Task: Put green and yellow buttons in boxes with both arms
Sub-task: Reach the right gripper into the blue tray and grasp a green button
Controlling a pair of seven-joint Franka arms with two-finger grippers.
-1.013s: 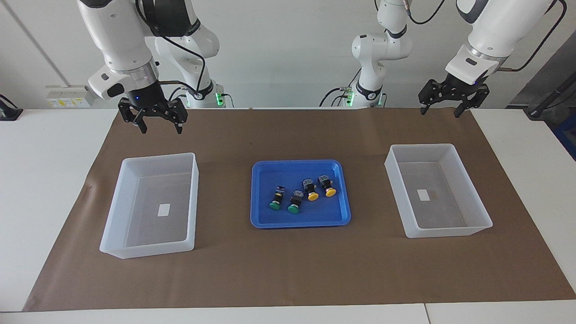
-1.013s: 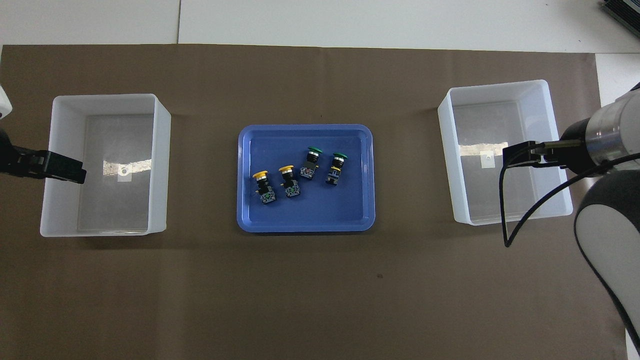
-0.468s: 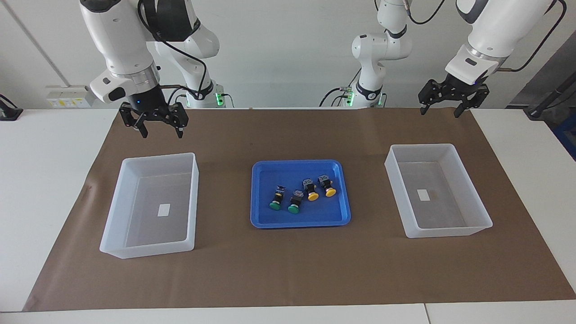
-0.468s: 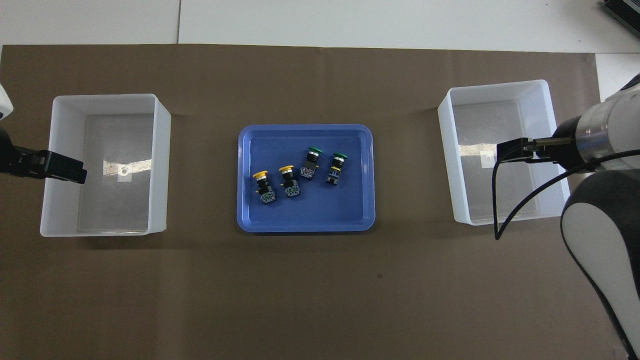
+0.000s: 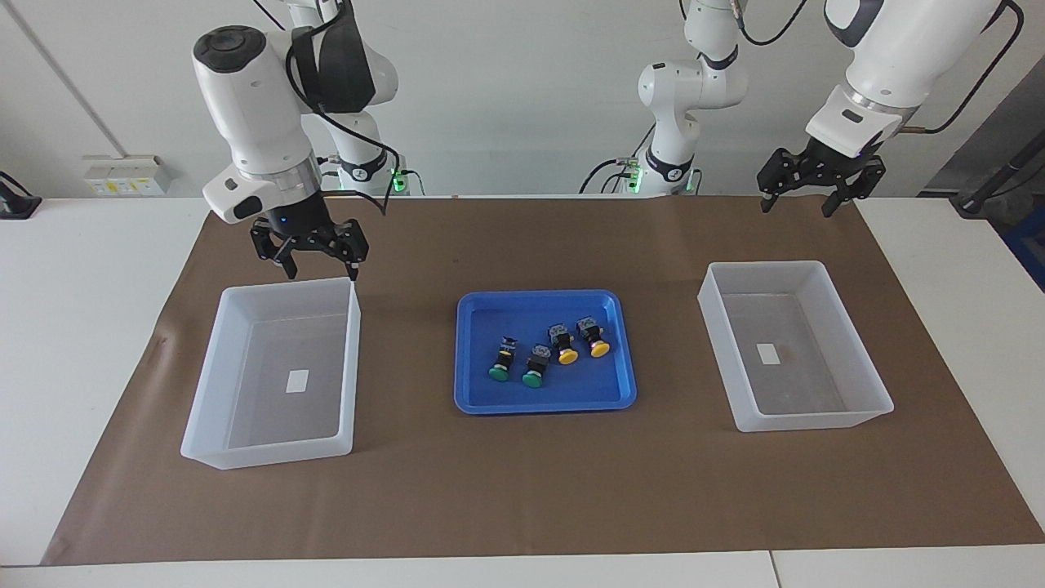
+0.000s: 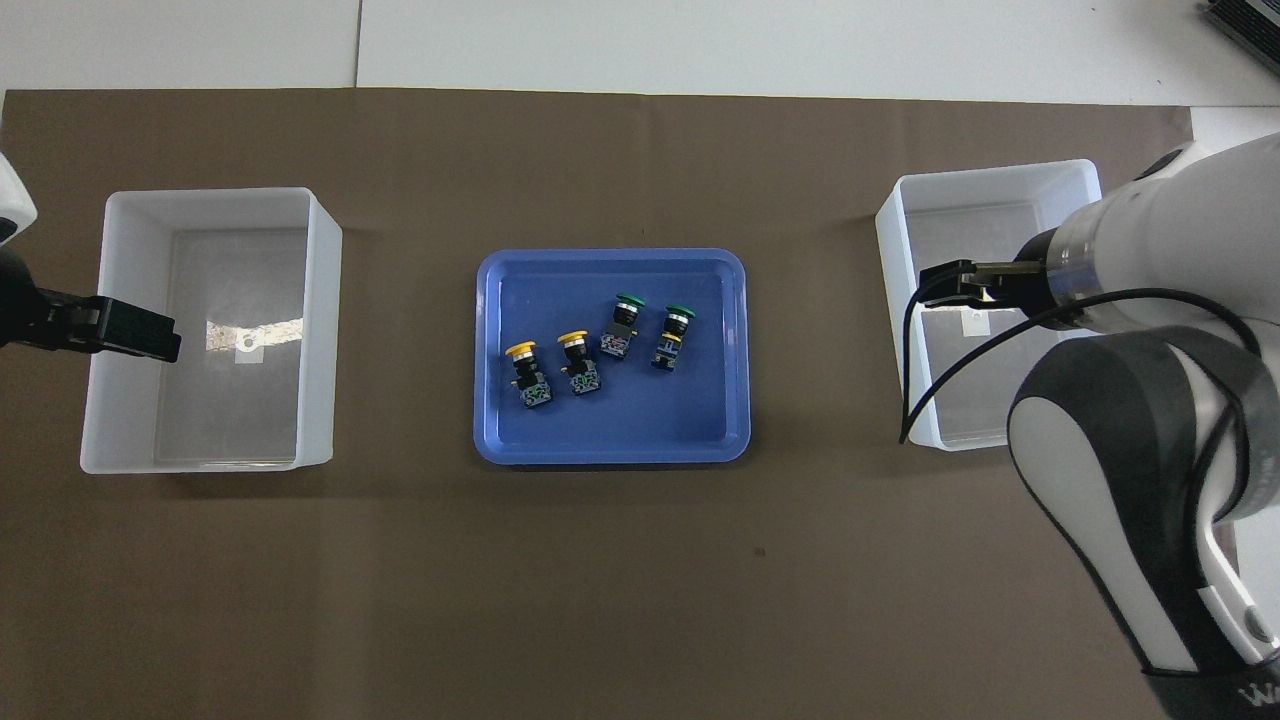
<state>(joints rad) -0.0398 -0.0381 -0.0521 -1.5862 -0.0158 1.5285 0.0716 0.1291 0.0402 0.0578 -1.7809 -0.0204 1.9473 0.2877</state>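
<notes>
I hold right gripper point(image 5: 312, 251) empty, jaws wide, over rim of box point(image 5: 273, 371); left gripper point(image 5: 817, 181) likewise, waiting. All four buttons point(image 5: 549, 353) lie in blue tray point(image 5: 482, 392). Advice: approach green caps from above, pinch body. Brown paper mat point(image 5: 522, 490) flat; white wall.

4 buttons point(image 5: 543, 351) lie in tray point(image 5: 490, 400) mid-table, between 2 boxes: 1 point(image 5: 351, 359) toward right arm's end, 1 point(image 5: 865, 376) toward left arm's end.
</notes>
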